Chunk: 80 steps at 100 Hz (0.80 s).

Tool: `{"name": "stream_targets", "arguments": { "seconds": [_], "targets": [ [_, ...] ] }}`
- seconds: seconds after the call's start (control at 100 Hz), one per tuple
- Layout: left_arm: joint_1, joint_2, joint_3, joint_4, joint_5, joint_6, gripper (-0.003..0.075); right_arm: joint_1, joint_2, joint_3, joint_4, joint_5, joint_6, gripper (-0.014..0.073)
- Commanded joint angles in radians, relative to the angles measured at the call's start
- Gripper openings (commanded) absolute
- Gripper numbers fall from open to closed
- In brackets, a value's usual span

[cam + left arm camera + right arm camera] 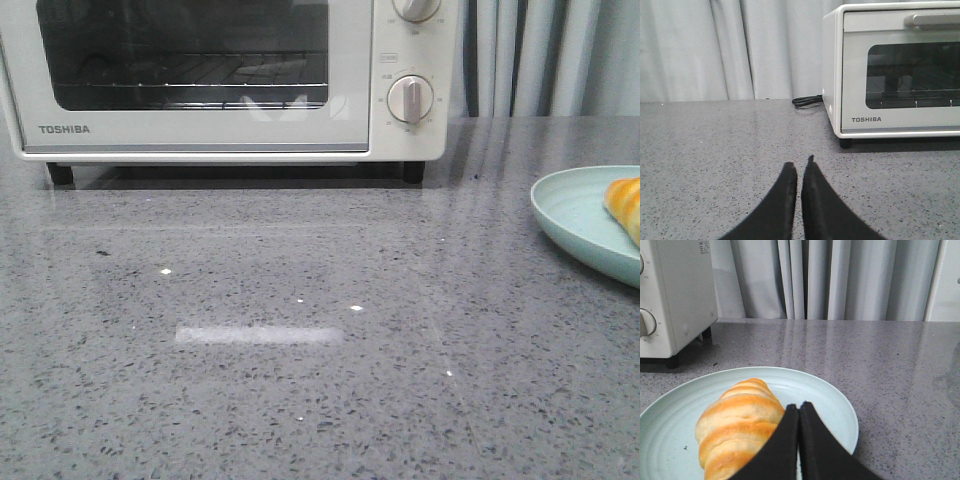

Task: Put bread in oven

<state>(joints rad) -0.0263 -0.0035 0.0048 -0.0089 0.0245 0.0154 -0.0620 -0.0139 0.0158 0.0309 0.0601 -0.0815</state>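
Golden bread lies half cut off on its plate; both arms' jaws pressed together, empty.

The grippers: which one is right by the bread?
The right gripper, shut just above the bread on the plate. The left gripper has only bare countertop near it.

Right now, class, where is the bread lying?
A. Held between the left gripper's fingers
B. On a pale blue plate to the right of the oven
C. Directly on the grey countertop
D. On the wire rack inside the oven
B: the bread lies on the pale blue plate, and the oven door is closed.
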Motion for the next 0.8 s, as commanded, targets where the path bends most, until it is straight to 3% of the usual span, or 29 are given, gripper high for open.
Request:
{"name": "stream_targets", "arguments": {
  "seconds": [0.0,0.13,0.27,0.32,0.43,0.57,0.79],
  "targets": [
    [0.001,-0.032,0.023,-0.005,-0.095,-0.003,-0.002,-0.006,-0.019,0.008,0.0,-0.125,-0.003,-0.0055],
    [0.001,-0.032,0.023,-0.033,-0.108,-0.003,-0.002,-0.006,-0.019,0.008,0.0,-0.214,-0.003,-0.0055],
    [-0.002,-0.032,0.023,-0.267,-0.132,-0.003,-0.002,-0.006,-0.019,0.008,0.009,-0.305,0.023,-0.0055],
    [-0.003,-0.032,0.021,-0.338,-0.17,-0.003,-0.002,-0.006,-0.019,0.008,0.033,-0.336,0.096,-0.0055],
    [-0.003,-0.032,0.015,-0.347,-0.27,-0.023,-0.002,-0.006,-0.019,0.008,0.049,-0.372,0.296,-0.0055],
    [-0.005,-0.032,-0.013,-0.347,-0.371,-0.099,-0.002,-0.006,-0.019,0.008,0.049,-0.383,0.312,-0.0055],
    [-0.005,-0.032,-0.146,-0.347,-0.358,-0.106,-0.002,-0.006,-0.019,0.008,0.051,-0.396,0.403,-0.0055]
  ]
}}
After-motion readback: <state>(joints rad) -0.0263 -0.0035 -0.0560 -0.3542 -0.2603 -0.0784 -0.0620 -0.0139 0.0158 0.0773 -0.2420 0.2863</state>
